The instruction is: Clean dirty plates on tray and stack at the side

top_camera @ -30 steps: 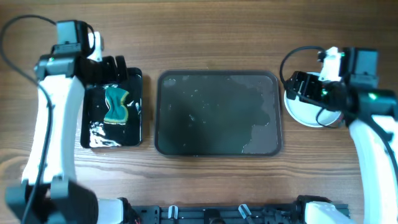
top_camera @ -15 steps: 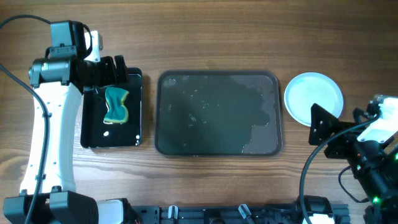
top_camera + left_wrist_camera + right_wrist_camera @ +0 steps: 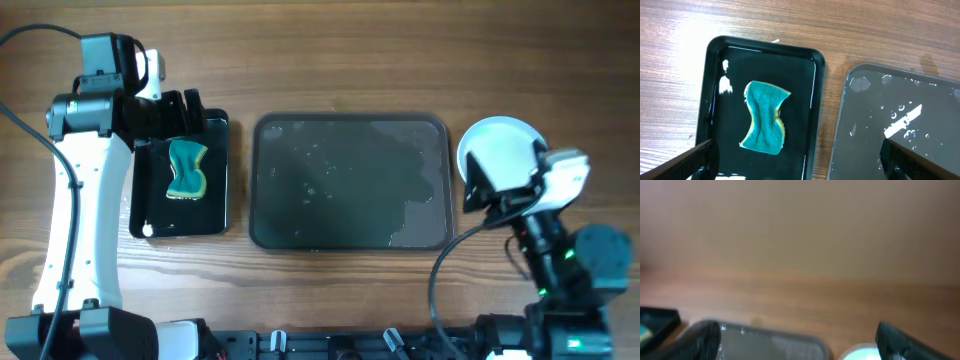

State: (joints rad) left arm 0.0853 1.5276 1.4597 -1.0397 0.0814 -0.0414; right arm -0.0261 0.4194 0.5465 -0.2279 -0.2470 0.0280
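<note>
One clean pale plate | tray wet-speckled | left end effector, right end effector wide

A second ago the right arm hangs over the plate. We then see it draw back to the near right of the tabletop, baring the plate. Now its right pincer, jaws apart, covers the plate's near rim. The left arm sits slightly further left than a second ago.
</note>
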